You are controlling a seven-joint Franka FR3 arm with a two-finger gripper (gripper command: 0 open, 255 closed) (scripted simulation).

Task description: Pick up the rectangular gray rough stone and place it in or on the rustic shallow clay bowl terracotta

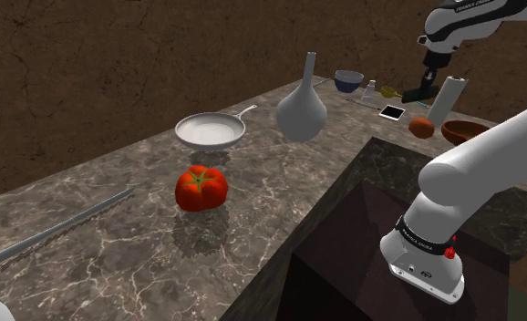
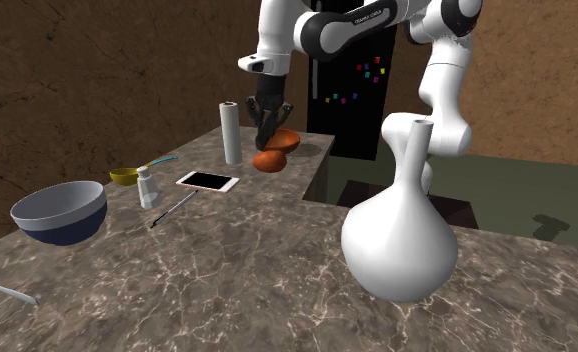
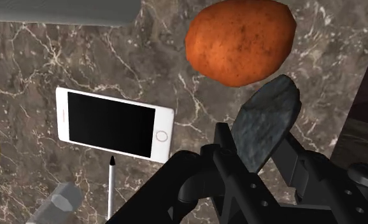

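Note:
A dark grey rough stone (image 3: pixel 270 105) sits clasped between the two black fingers of my gripper (image 3: pixel 259 145), held off the marble counter. In the shoulder view the gripper (image 1: pixel 422 88) hangs at the far end of the counter, up and to the left of the brown clay bowl (image 1: pixel 462 131). An orange, potato-like lump (image 3: pixel 240 41) lies just beyond the stone. From the second exterior view the gripper (image 2: pixel 269 122) hovers over that orange lump (image 2: pixel 270 160), and the clay bowl (image 2: pixel 285 143) lies just behind it, partly hidden.
A white phone (image 3: pixel 113 124) and a thin pen (image 3: pixel 111 184) lie beside the gripper. A grey cylinder (image 2: pixel 231 131), a shaker (image 2: pixel 147 186), a yellow cup (image 2: pixel 124 176) and a blue bowl (image 2: pixel 60 212) stand nearby. A big white vase (image 1: pixel 302 109), a pan (image 1: pixel 211 130) and a tomato (image 1: pixel 201 188) sit further along.

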